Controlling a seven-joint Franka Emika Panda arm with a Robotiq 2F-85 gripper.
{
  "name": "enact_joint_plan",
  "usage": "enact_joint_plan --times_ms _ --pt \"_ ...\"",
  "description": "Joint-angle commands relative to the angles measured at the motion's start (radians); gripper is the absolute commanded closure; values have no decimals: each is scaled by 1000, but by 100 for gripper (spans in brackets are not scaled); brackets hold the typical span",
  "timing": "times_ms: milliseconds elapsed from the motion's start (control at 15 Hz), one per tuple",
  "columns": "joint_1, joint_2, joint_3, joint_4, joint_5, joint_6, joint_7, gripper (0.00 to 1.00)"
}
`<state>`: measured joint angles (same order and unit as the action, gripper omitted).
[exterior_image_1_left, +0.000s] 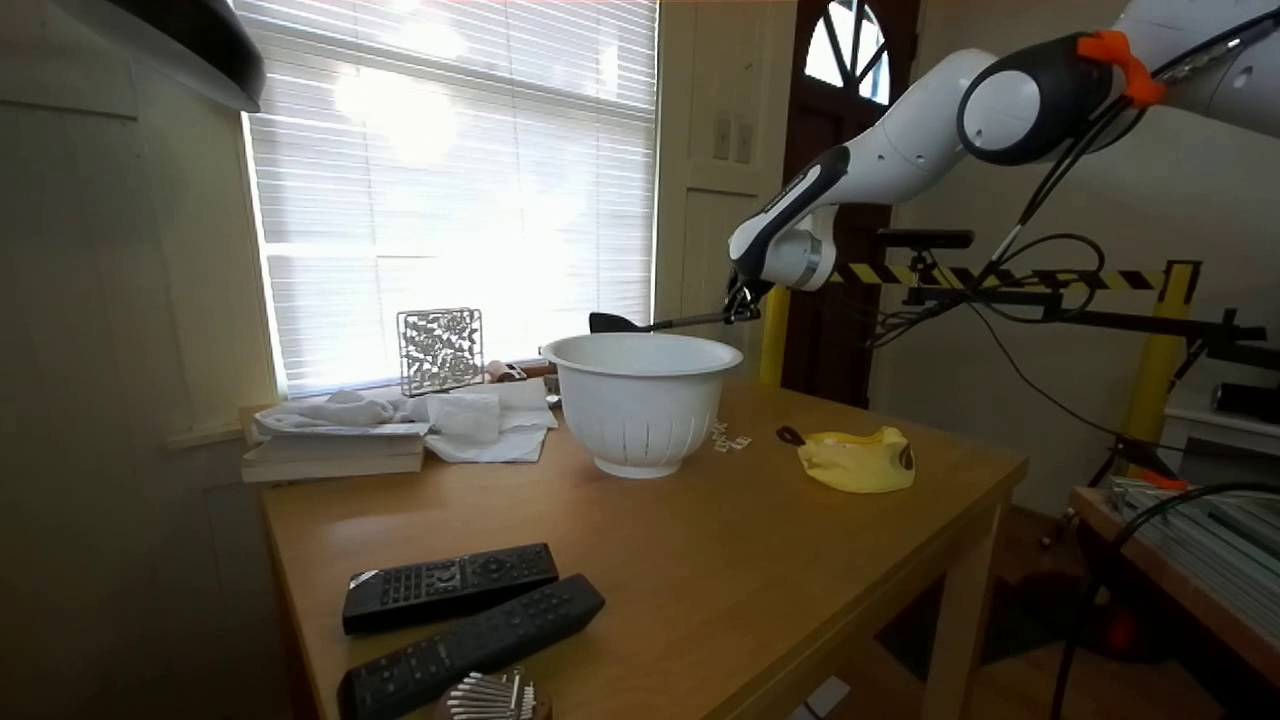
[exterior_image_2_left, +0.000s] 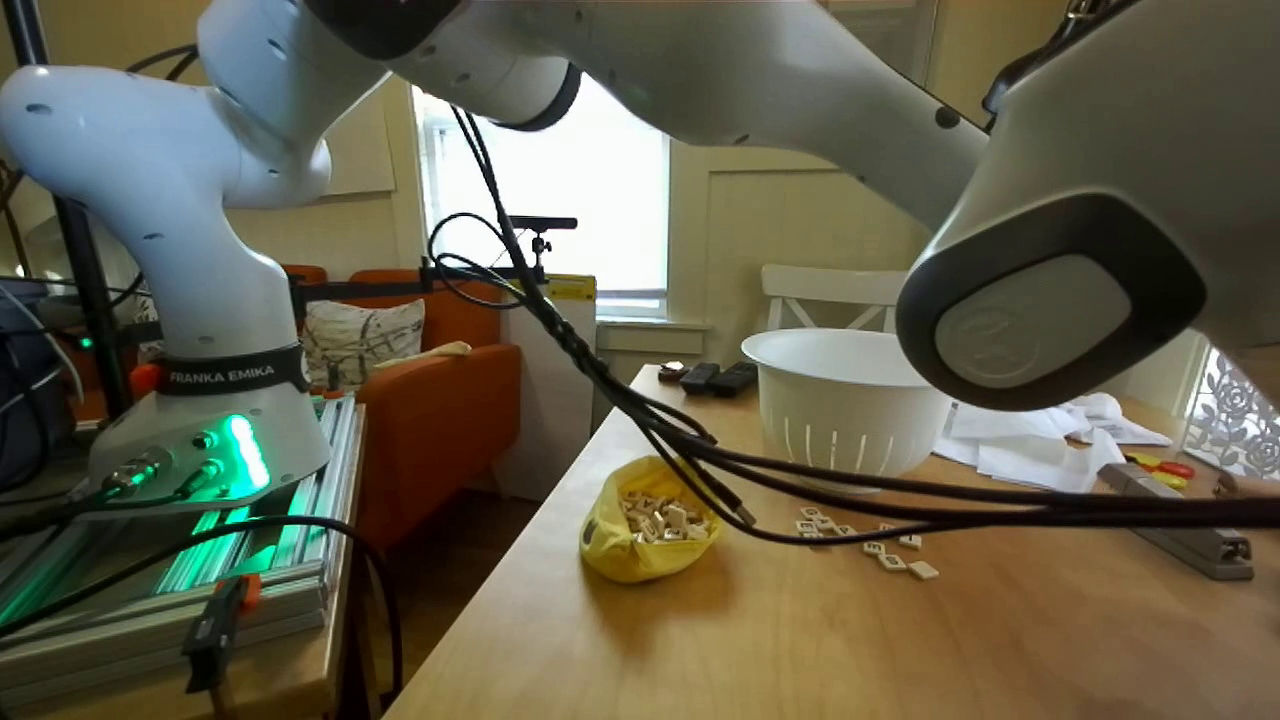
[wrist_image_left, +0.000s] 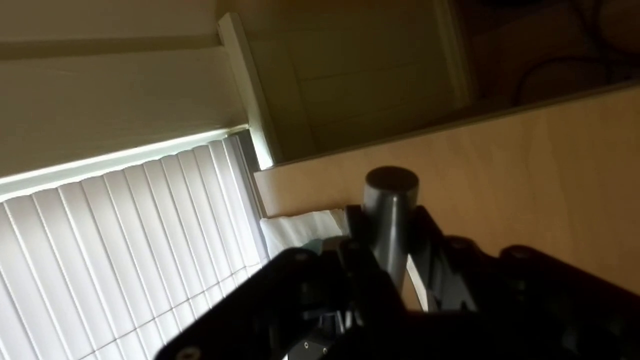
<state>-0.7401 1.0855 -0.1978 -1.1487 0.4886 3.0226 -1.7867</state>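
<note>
A spatula (exterior_image_1_left: 690, 321) is clasped by the gripper (exterior_image_1_left: 741, 310). In an exterior view, bowl (exterior_image_2_left: 840, 420) and bag (exterior_image_2_left: 622, 562) are crossed by cables (exterior_image_2_left: 568, 337); the arm base (exterior_image_2_left: 205, 410) is labelled "FRANKA EMIKA".

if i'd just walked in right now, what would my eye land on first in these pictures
Probably the big white bowl with slits in its side, standing on the table; above its rim in an exterior view shows a black-headed utensil gripped by the tool. Next, the bright yellow pouch holding small pale tiles, near the table's edge. In an exterior view, a green light glows on the robot base.
</note>
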Motion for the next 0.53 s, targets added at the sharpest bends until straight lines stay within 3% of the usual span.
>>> enact_joint_plan --times_ms 0,467 --pt "22 82 -86 59 -3 67 64 94" --pt "58 144 -210 64 3 78 159 94"
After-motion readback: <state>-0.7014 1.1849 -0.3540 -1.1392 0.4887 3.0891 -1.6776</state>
